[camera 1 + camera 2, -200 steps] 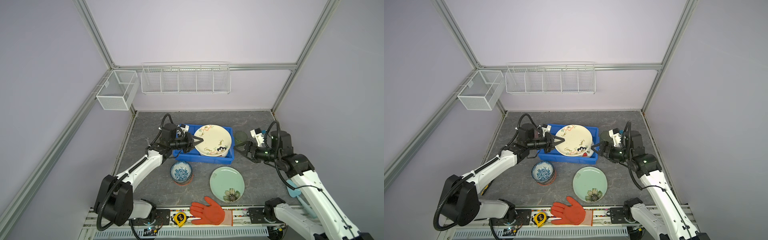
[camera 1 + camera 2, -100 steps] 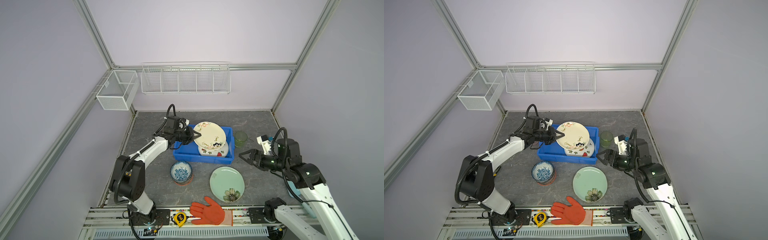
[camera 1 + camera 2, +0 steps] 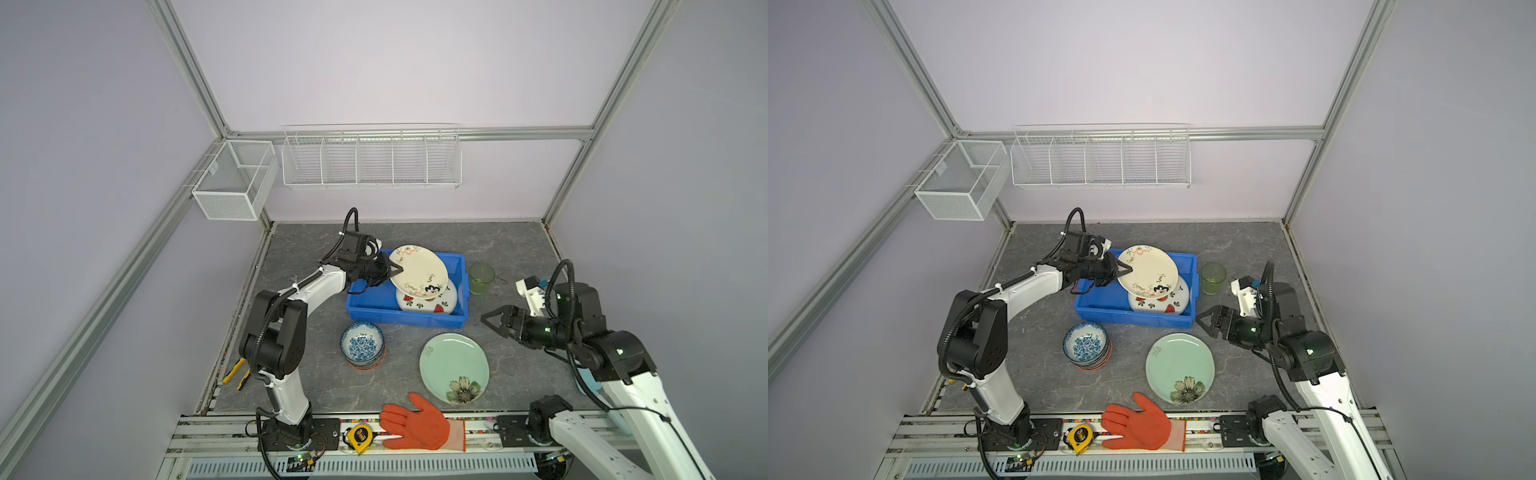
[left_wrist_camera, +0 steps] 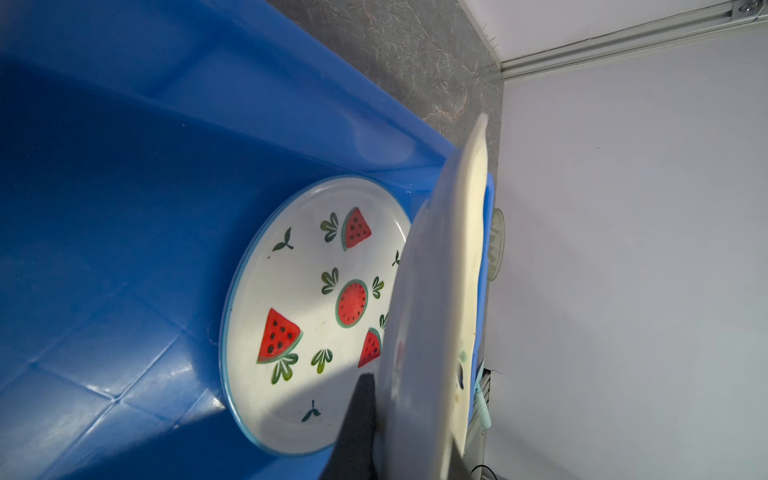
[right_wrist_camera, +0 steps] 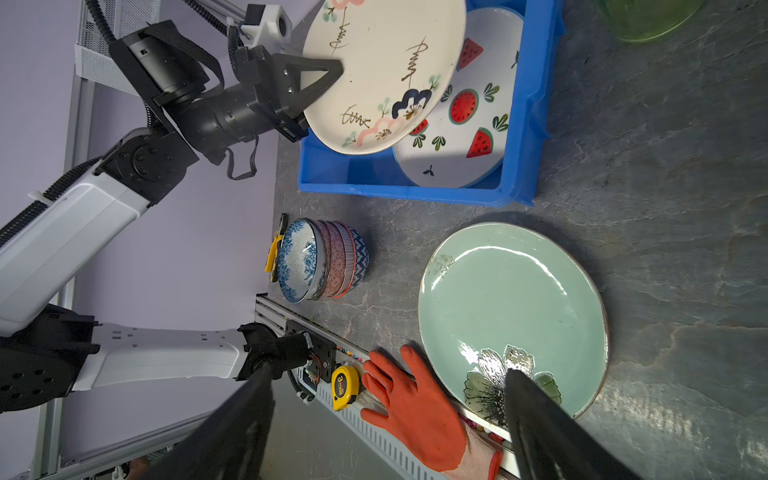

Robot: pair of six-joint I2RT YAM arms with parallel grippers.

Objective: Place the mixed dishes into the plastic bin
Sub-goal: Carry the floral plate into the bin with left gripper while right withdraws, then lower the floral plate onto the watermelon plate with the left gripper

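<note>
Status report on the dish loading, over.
Left gripper shut on cream plate, tilted over blue bin. Right gripper open, empty. Watermelon plate already in bin beneath it.

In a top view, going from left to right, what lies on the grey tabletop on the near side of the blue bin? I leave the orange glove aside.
yellow-handled tool → stack of bowls → mint green plate

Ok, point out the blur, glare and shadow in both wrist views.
Left wrist view: the cream plate, close to the lens, is blurred, and shadow covers part of the watermelon plate. Right wrist view: glare streaks the mint green plate; the right gripper looks dark and unfocused.
</note>
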